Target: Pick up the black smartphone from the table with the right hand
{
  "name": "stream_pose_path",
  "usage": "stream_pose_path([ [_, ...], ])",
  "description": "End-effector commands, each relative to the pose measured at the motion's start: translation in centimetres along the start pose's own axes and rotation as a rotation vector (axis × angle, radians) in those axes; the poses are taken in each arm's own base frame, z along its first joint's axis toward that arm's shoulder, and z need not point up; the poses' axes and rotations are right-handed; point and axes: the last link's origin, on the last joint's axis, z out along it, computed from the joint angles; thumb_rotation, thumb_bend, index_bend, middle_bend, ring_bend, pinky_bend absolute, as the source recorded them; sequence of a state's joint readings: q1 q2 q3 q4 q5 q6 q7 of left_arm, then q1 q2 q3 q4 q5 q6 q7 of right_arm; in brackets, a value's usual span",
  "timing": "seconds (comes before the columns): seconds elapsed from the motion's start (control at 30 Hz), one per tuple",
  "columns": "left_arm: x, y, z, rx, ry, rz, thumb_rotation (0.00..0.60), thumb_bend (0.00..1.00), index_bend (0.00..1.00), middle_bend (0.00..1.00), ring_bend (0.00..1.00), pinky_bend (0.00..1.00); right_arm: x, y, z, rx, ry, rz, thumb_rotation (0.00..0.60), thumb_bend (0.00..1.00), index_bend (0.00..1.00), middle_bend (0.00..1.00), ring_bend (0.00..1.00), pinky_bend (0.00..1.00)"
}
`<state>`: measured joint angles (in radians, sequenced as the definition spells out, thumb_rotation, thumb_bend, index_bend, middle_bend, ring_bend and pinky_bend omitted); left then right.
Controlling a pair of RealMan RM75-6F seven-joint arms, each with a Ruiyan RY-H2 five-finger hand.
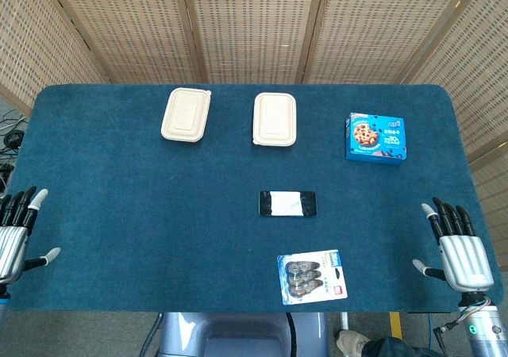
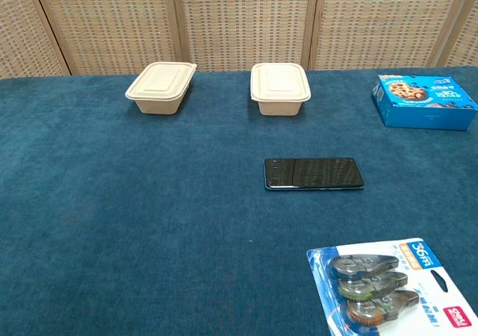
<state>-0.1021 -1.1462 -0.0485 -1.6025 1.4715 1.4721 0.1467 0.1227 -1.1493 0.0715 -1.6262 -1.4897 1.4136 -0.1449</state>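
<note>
- Table (image 1: 119,174): a surface covered in blue carpet-like cloth that bears every item; its soft nap probably lets fingertips press in beside a flat object.
- Right hand (image 1: 459,250): hovers at the near right edge of the table, palm down, fingers spread and pointing away from the robot, holding nothing; it is well apart from its target (only the head view shows it).
- Left hand (image 1: 14,234): hovers at the near left edge, fingers likewise spread and empty.
- Two lidded beige containers (image 1: 186,114) (image 1: 275,119): stand side by side at the far centre.
- Blue cookie box (image 1: 375,136): lies at the far right.
- Blister pack of correction tapes (image 1: 312,276): lies near the front edge, just nearer than the phone.
- Black smartphone (image 1: 287,203): lies flat, screen up, at the centre of the table with its long axis running left to right. It is judged rigid, light, thin and glossy, hence slippery and breakable if dropped. The best hold is likely across the two long edges, thumb on the near edge and fingers on the far one, rather than on the smooth glass.
</note>
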Motion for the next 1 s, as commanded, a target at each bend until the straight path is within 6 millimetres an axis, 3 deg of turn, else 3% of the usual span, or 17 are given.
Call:
stream_pose_path([
  [0.03,-0.3,0.1,0.2,0.001,-0.009,0.004,0.6,0.0,0.0,0.0,0.0,0.0,0.2,-2.2,3.0,0.088,-0.004,0.001,0.6,0.0,0.0,0.0,0.0,0.0],
  [0.2,-0.3,0.0,0.8,0.014,-0.009,0.001,0.6,0.0,0.0,0.0,0.0,0.0,0.7,-5.6,7.0,0.191,-0.033,0.027,0.6,0.0,0.0,0.0,0.0,0.0],
  [0.33,-0.6,-0.2,1.3,0.026,-0.023,0.002,0.6,0.0,0.0,0.0,0.0,0.0,0.7,-9.5,10.3,0.259,-0.087,0.03,0.6,0.0,0.03,0.0,0.0,0.0],
  [0.53,-0.6,-0.3,1.8,0.045,0.01,0.037,0.6,0.0,0.0,0.0,0.0,0.0,-0.4,-15.5,14.2,0.308,-0.19,0.065,0.6,0.0,0.17,0.0,0.0,0.0],
  [0.67,-0.8,-0.2,1.9,0.043,0.001,0.033,0.6,0.0,0.0,0.0,0.0,0.0,-1.8,-19.0,16.4,0.289,-0.261,0.079,0.6,0.0,0.18,0.0,0.0,0.0],
  [0.83,-0.8,-0.3,2.1,0.048,-0.005,0.023,0.6,0.0,0.0,0.0,0.0,0.0,-3.5,-21.6,18.2,0.248,-0.29,0.032,0.6,0.0,0.19,0.0,0.0,0.0],
  [1.0,-0.7,-0.4,2.3,0.051,-0.009,0.016,0.6,0.0,0.0,0.0,0.0,0.0,-5.6,-24.3,18.8,0.237,-0.335,-0.006,0.6,0.0,0.2,0.0,0.0,0.0],
])
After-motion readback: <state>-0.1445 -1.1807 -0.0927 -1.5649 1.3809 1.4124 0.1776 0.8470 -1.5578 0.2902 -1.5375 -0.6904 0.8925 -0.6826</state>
